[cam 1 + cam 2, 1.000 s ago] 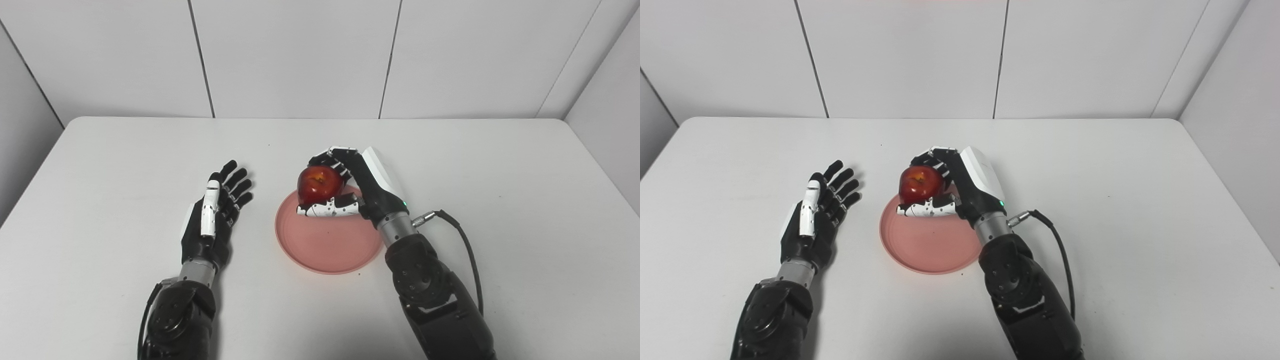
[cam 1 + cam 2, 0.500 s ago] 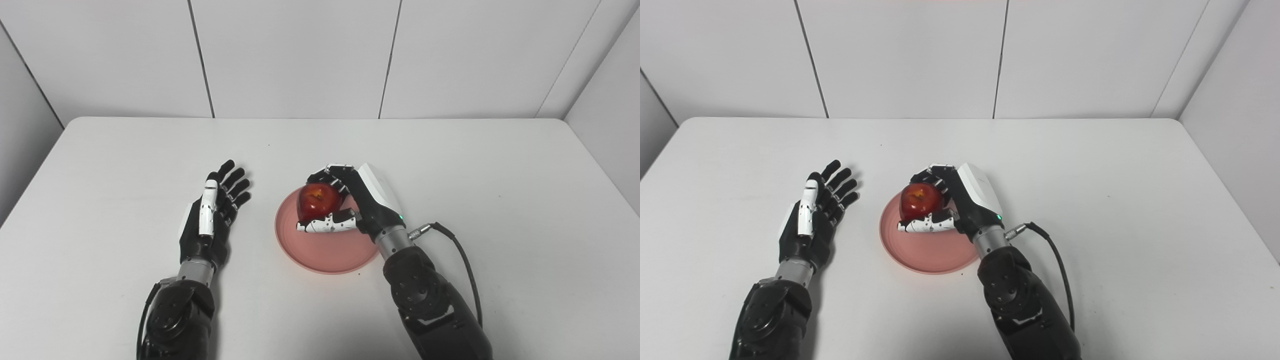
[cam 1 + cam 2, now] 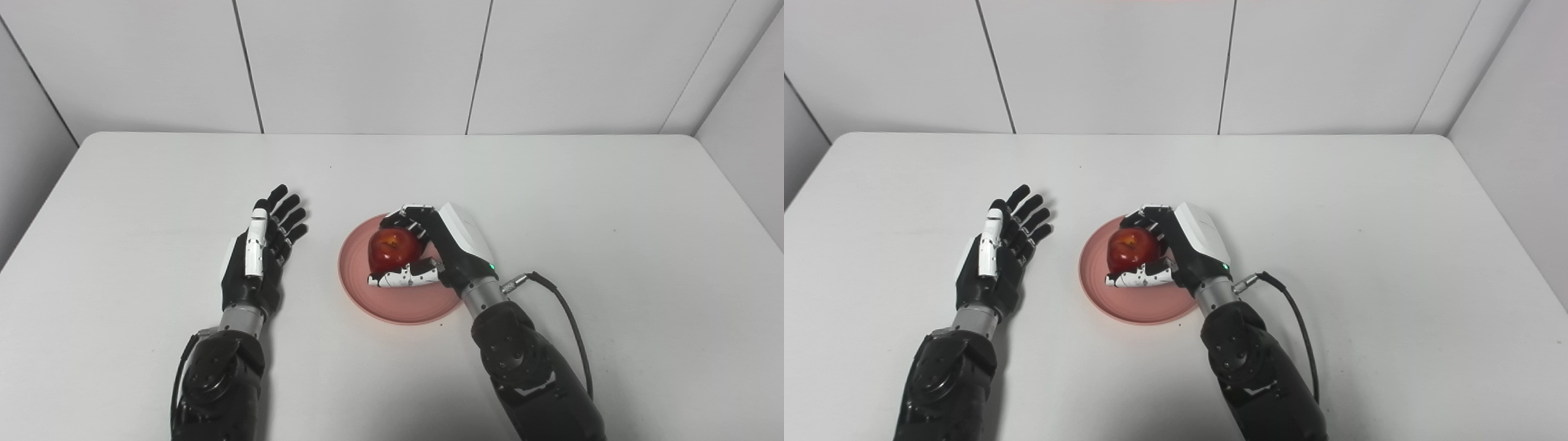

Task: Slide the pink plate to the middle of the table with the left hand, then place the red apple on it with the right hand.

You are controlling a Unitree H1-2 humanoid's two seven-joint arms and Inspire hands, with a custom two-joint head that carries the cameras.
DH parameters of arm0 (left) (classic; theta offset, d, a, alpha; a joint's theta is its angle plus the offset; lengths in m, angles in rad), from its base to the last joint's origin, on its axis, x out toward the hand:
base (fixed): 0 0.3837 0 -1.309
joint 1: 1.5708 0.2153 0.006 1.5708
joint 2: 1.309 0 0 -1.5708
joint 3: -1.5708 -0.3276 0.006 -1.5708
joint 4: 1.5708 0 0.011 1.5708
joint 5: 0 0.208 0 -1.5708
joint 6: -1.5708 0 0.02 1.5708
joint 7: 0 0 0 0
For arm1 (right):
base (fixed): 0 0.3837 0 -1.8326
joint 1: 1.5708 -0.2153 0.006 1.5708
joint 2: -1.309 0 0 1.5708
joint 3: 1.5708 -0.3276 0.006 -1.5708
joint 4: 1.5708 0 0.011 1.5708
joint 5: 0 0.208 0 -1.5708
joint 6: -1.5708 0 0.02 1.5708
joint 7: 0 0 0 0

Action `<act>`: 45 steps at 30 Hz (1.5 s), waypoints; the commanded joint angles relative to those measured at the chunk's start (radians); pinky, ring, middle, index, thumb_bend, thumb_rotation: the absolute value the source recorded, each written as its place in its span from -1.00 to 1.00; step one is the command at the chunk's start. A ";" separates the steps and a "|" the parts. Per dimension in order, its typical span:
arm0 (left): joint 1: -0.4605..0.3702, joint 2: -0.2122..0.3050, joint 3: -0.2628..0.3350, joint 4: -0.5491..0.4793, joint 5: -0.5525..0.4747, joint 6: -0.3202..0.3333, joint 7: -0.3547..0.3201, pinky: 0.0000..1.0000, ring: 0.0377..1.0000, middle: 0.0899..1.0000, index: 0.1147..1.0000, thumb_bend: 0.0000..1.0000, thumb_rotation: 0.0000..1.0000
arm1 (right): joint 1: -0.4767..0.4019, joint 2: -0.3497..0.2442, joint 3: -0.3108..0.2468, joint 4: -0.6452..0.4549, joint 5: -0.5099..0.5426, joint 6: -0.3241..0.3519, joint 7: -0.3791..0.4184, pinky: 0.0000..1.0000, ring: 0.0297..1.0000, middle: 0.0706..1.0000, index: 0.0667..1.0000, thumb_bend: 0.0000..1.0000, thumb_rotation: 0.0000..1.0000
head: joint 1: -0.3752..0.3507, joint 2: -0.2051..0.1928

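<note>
The pink plate [image 3: 392, 305] lies near the middle of the white table. My right hand [image 3: 444, 245] is over the plate, shut on the red apple [image 3: 393, 249]; its fingers wrap the far side and its thumb lies under the near side. The apple sits low over the plate's middle; whether it touches the plate I cannot tell. My left hand [image 3: 263, 248] rests open on the table to the plate's left, fingers spread, holding nothing and a short gap away from the rim. The same plate [image 3: 1133, 306] and apple [image 3: 1132, 247] appear in the right eye view.
The white table [image 3: 582, 202] is bounded by grey wall panels at the back and both sides. A black cable [image 3: 566, 312] runs from my right wrist along the forearm.
My right hand has lowered and drawn the apple back from the plate's far rim to over its middle. The left hand stayed put. The camera tilted slightly, shifting the whole picture.
</note>
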 commanded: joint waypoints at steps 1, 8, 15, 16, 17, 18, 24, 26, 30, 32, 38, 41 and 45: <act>-0.029 -0.004 -0.002 -0.031 0.001 -0.002 -0.003 0.76 0.75 0.75 0.70 -0.28 1.00 | -0.023 0.005 -0.007 -0.012 -0.005 -0.065 -0.026 -0.26 -0.13 -0.03 -0.10 0.01 -0.72 | 0.000 0.000; -0.029 -0.003 -0.001 -0.035 -0.004 0.000 -0.005 0.75 0.75 0.75 0.70 -0.28 1.00 | -0.018 0.009 -0.006 0.001 -0.020 -0.065 -0.031 -0.28 -0.14 -0.03 -0.09 0.02 -0.72 | -0.004 0.003; -0.029 -0.001 0.000 -0.033 -0.008 0.000 -0.009 0.76 0.76 0.76 0.71 -0.28 1.00 | -0.016 0.011 -0.001 0.016 -0.027 -0.079 -0.043 -0.33 -0.19 -0.05 -0.10 0.02 -0.73 | -0.008 0.003; -0.030 -0.001 0.000 -0.033 -0.007 0.002 -0.007 0.75 0.76 0.76 0.71 -0.28 1.00 | -0.016 0.011 0.000 0.018 -0.027 -0.081 -0.044 -0.33 -0.19 -0.06 -0.10 0.02 -0.73 | -0.009 0.003; -0.030 -0.001 0.000 -0.032 -0.007 0.001 -0.006 0.75 0.75 0.76 0.71 -0.28 1.00 | -0.015 0.011 0.000 0.018 -0.026 -0.080 -0.044 -0.36 -0.21 -0.07 -0.10 0.02 -0.73 | -0.009 0.003; -0.030 -0.001 0.000 -0.032 -0.007 0.000 -0.007 0.75 0.75 0.76 0.71 -0.27 1.00 | -0.014 0.011 0.001 0.018 -0.026 -0.079 -0.044 -0.36 -0.21 -0.07 -0.09 0.02 -0.72 | -0.009 0.003; -0.031 -0.002 -0.001 -0.034 -0.006 0.004 -0.005 0.76 0.75 0.75 0.70 -0.27 1.00 | -0.012 0.015 0.001 0.019 -0.035 -0.078 -0.052 -0.38 -0.23 -0.09 -0.10 0.02 -0.72 | -0.012 0.003; -0.031 -0.001 0.000 -0.034 -0.008 0.004 -0.007 0.76 0.75 0.75 0.70 -0.27 1.00 | -0.012 0.019 0.001 0.016 -0.044 -0.065 -0.052 -0.33 -0.19 -0.07 -0.10 0.03 -0.71 | -0.012 0.003; -0.030 0.003 -0.002 -0.030 -0.009 -0.004 -0.014 0.76 0.75 0.75 0.71 -0.26 1.00 | -0.010 0.023 0.001 0.001 -0.057 -0.039 -0.039 -0.28 -0.15 -0.02 -0.10 0.04 -0.70 | -0.015 0.004; -0.031 0.004 -0.002 -0.029 -0.009 -0.005 -0.014 0.76 0.75 0.76 0.71 -0.26 1.00 | -0.008 0.026 -0.002 -0.004 -0.055 -0.032 -0.030 -0.23 -0.11 0.01 -0.09 0.04 -0.70 | -0.015 0.003; -0.031 0.003 -0.002 -0.027 -0.007 -0.006 -0.012 0.77 0.75 0.76 0.70 -0.26 1.00 | -0.004 0.021 -0.001 -0.015 -0.063 -0.028 -0.017 -0.11 0.01 0.10 0.12 0.75 -0.47 | -0.017 0.002; -0.031 0.004 0.001 -0.026 -0.012 -0.007 -0.014 0.77 0.76 0.76 0.71 -0.26 1.00 | -0.002 0.019 0.001 -0.027 -0.071 -0.014 -0.002 -0.03 0.07 0.16 0.18 0.87 -0.42 | -0.024 0.003; -0.032 0.005 0.002 -0.024 -0.012 -0.006 -0.015 0.77 0.76 0.76 0.71 -0.26 1.00 | 0.000 0.019 -0.004 -0.037 -0.075 -0.007 0.020 0.05 0.15 0.21 0.24 0.95 -0.38 | -0.024 0.003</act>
